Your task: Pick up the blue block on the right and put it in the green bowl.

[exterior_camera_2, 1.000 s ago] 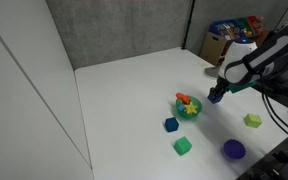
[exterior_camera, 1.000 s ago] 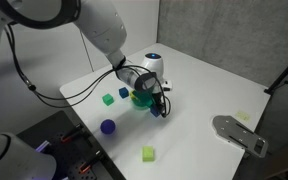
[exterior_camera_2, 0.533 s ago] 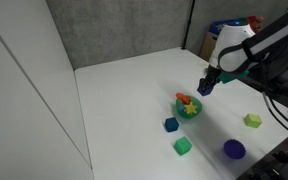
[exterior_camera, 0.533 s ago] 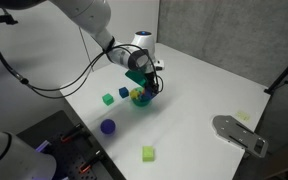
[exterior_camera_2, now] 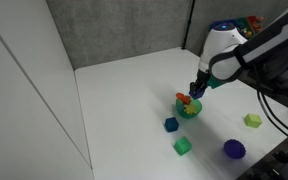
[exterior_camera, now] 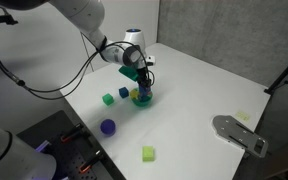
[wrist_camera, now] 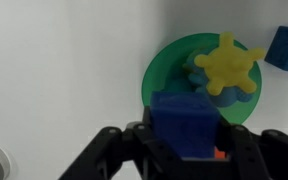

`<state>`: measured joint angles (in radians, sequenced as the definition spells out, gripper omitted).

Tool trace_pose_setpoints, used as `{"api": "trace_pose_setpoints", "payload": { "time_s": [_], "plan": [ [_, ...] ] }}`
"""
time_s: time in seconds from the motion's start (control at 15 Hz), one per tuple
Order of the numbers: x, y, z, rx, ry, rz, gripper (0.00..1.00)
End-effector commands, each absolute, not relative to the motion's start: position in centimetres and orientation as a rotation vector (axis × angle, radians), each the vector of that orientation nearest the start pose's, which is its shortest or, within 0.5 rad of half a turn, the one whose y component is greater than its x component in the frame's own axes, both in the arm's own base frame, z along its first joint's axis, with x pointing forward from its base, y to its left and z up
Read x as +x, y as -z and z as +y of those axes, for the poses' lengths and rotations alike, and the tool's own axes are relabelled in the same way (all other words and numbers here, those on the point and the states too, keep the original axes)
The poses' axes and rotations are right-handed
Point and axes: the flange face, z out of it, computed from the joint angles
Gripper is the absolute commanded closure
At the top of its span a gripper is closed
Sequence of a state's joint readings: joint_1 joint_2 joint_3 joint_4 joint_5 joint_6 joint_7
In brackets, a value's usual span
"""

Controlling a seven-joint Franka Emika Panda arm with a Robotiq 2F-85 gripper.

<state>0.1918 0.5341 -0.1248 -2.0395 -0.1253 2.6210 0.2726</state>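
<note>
The gripper (wrist_camera: 184, 138) is clenched on the blue block (wrist_camera: 184, 118) and holds it over the near rim of the green bowl (wrist_camera: 162, 72). A yellow star-shaped toy (wrist_camera: 227, 65) lies inside the bowl, on its right half. A darker blue cube (wrist_camera: 287, 47) sits on the white table (wrist_camera: 54, 70), just beside the bowl's right rim.

Your blue block (wrist_camera: 187, 125), lower centre of the wrist view, looks matt w/ a slightly grainy, foam-like face. Above it the green bowl (wrist_camera: 164, 75) reads as smooth plastic, low sheen; the yellow star (wrist_camera: 227, 63) in it is matt, soft-looking. The fingers (wrist_camera: 249, 152) are matt black. The table (wrist_camera: 64, 60) is smooth matt white. The arm shell (exterior_camera: 74, 12), upper left in an exterior view, is glossy white plastic.
</note>
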Motion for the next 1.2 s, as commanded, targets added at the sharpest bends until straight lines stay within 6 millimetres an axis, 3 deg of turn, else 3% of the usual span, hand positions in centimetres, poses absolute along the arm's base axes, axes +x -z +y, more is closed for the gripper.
{"api": "trace_pose_setpoints", "payload": {
  "time_s": [0.0,0.53,1.13],
  "plan": [
    [60.5,-18.2,5.2,-3.308,0.111,0.168,0.7],
    [60.3,-17.4,4.7,-3.427,0.187,0.196,0.7],
    [59.5,-13.7,6.6,-3.517,0.164,0.2,0.7]
  ]
}}
